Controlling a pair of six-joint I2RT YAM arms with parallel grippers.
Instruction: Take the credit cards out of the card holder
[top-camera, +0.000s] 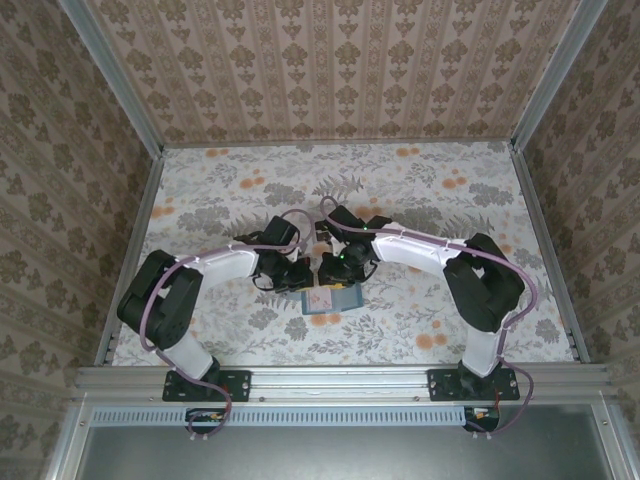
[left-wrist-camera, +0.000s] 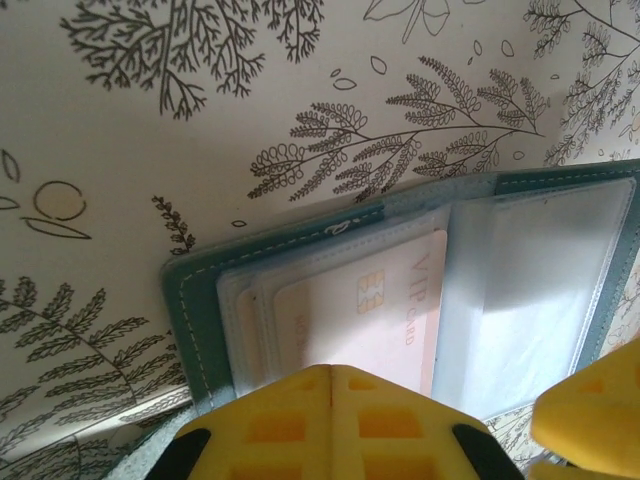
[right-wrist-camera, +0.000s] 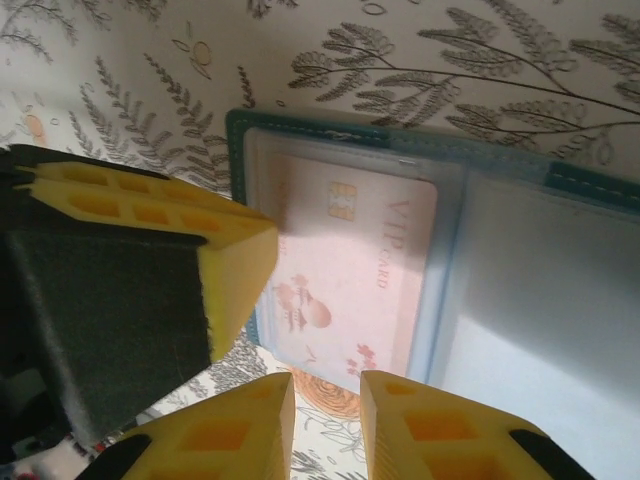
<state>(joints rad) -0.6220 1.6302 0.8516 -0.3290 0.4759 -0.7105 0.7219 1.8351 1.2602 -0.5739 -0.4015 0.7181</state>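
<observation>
The card holder (top-camera: 348, 300) lies open and flat on the bench (top-camera: 450, 330), near the middle and a little on the near side of both wrists. Its long axis runs left to right. One pale pink card (right-wrist-camera: 350, 270) sits in the clear pocket of its left panel. The right panel (left-wrist-camera: 540, 290) shows an empty-looking clear pocket, and you cannot tell whether more cards lie underneath.

Your left fingers (left-wrist-camera: 331, 400) are pressed together with no gap, down on the left edge of the left panel, touching it just over the card's edge. Whether they pinch the pocket or merely pin it, I cannot tell.

Your right fingers (right-wrist-camera: 327, 405) stand narrow with nothing between them, and the bench print shows through the gap. They hover just beside the holder's edge, roughly in line with the fold between the panels.

From the right fingers the card lies straight ahead and slightly left. Both arms are equally close. By my judgement, the left arm is placed to steady the holder while the right draws the card.
</observation>
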